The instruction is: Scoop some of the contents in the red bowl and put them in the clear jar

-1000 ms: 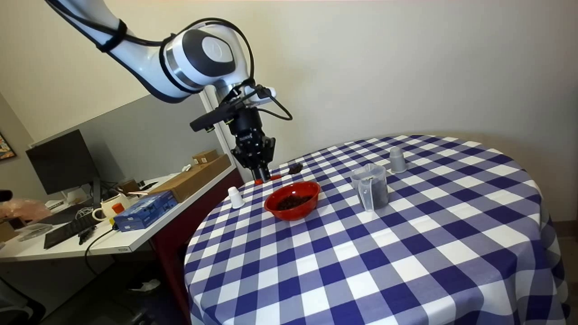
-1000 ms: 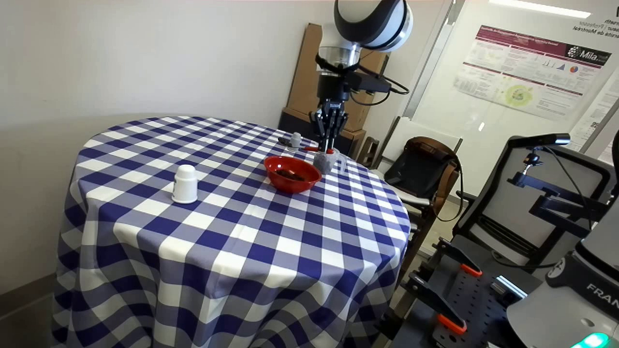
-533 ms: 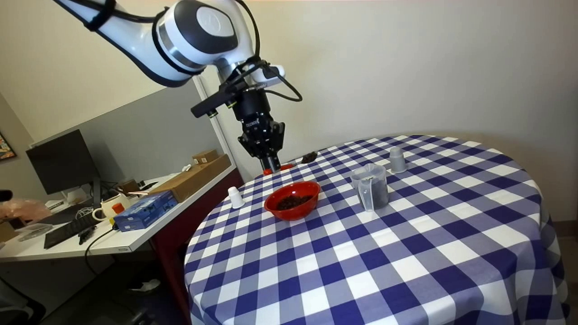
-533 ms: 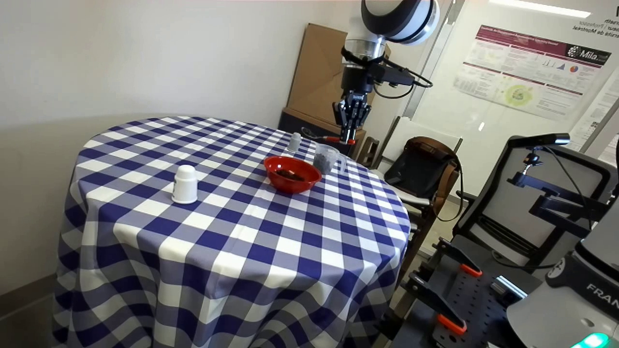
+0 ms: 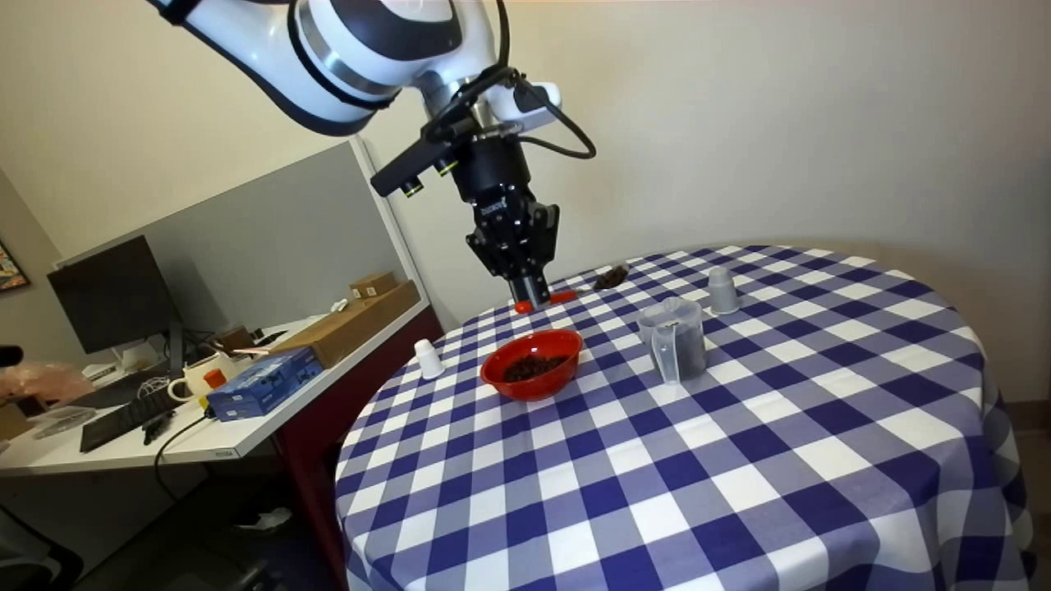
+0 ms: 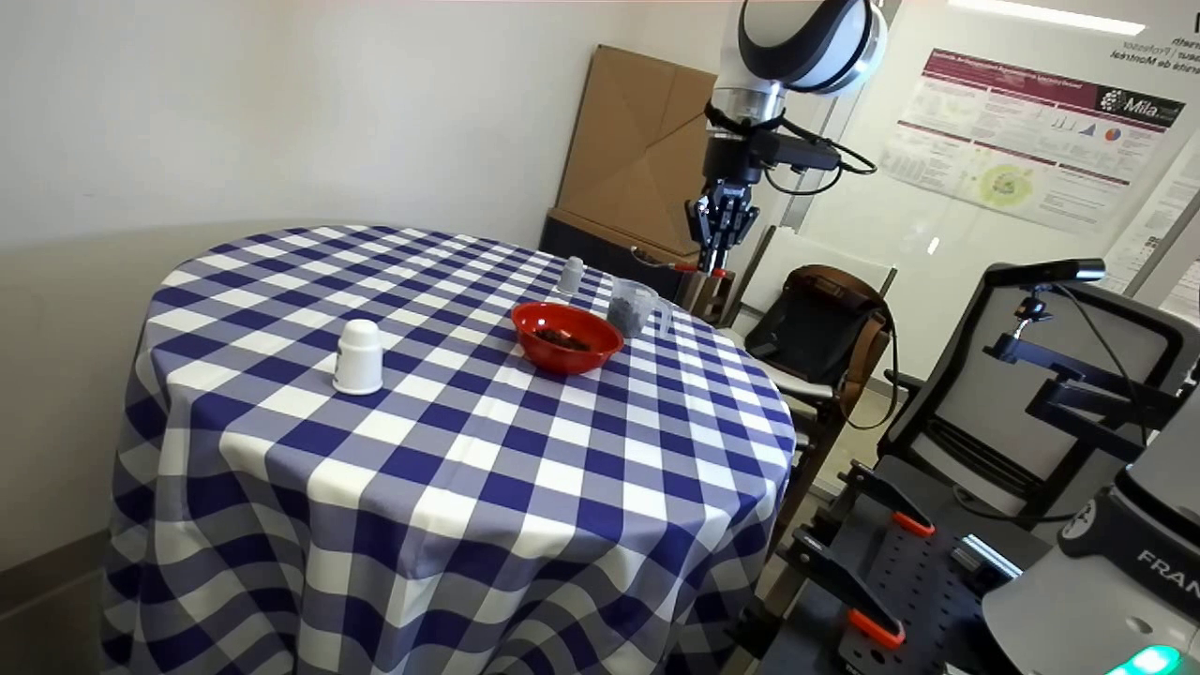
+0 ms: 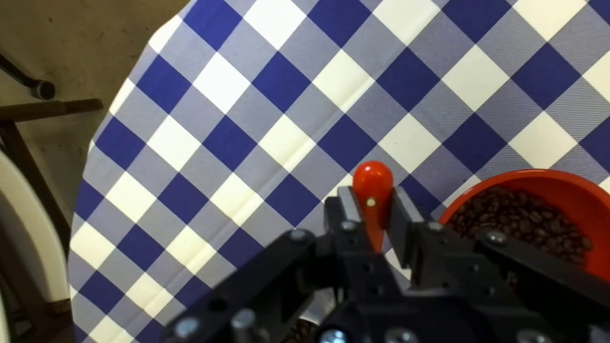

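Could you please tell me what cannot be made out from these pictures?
Wrist view: spoon head, mostly hidden by the gripper and cut by the bottom edge.
Wrist view: red bowl, partly covered by the gripper and cut by the right edge.
In both exterior views: clear jar, too cloudy to tell what it holds.
In an exterior view: poster, most print too small to read.

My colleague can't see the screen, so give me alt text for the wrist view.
A black pincer grips a red spoon handle above a blue-and-white checked tablecloth. At right, partly hidden, a red bowl holds dark beans.
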Motion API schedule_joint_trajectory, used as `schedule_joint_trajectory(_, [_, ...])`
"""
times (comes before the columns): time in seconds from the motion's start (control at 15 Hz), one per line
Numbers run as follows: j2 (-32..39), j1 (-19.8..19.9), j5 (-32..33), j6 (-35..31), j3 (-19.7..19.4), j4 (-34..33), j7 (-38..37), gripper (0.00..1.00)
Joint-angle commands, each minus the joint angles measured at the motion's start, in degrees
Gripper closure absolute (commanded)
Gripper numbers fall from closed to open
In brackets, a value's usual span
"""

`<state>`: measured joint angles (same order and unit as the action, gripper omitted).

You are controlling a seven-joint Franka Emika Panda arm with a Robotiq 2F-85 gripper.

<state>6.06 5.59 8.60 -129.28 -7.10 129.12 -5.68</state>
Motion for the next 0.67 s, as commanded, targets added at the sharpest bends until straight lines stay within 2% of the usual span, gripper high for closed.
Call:
schedule_joint_trajectory(0.0, [-0.24,1.21,0.2,0.94,-1.03,-0.31,-0.18,0.89])
schedule_joint_trajectory(0.6, [2.66,2.7,-1.17,3.34,-1.98,-3.16,0.01,0.89])
